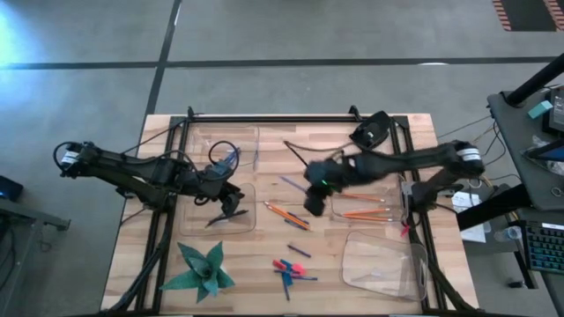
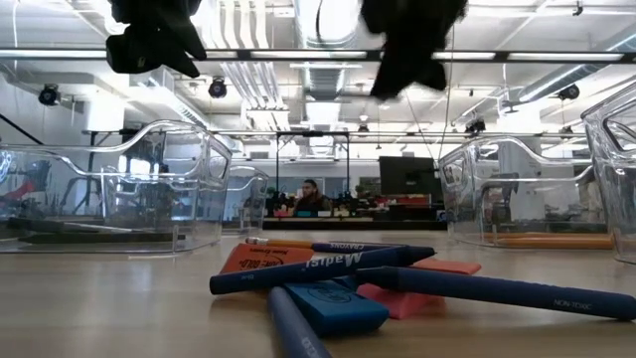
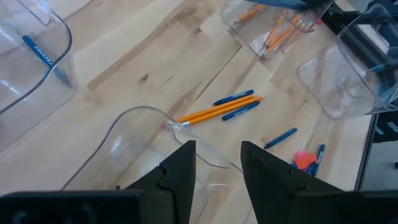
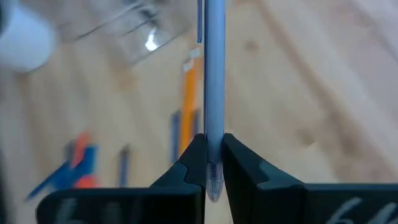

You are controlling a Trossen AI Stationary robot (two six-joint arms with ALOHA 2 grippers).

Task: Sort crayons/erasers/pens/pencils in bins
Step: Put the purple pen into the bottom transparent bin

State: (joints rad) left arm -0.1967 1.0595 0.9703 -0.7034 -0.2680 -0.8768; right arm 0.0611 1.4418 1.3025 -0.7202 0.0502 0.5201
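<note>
My right gripper (image 1: 315, 201) hangs above the middle of the table, shut on a grey pen (image 4: 213, 74). Below it, orange pencils (image 1: 286, 216) and a blue pen lie flat on the wood. More pencils lie in the right bin (image 1: 366, 210). Pink-red and blue erasers (image 2: 343, 298) sit among blue pens (image 1: 286, 269) near the front edge. My left gripper (image 3: 217, 165) stands open above the left bin (image 1: 211, 216), with nothing between its fingers. The far left bin (image 1: 220, 145) holds a blue pen (image 3: 40, 50). My right gripper pinches the grey pen between its two fingers, close to one end (image 4: 213, 146). A short tip (image 4: 213, 180) sticks out behind the fingers. The rest of the pen runs straight ahead, in line with the fingers. It is lifted clear of the table.
A fourth clear bin (image 1: 383, 260) stands at the near right. A green folded paper shape (image 1: 201, 269) lies at the near left. A black rail (image 1: 264, 117) frames the table's far edge.
</note>
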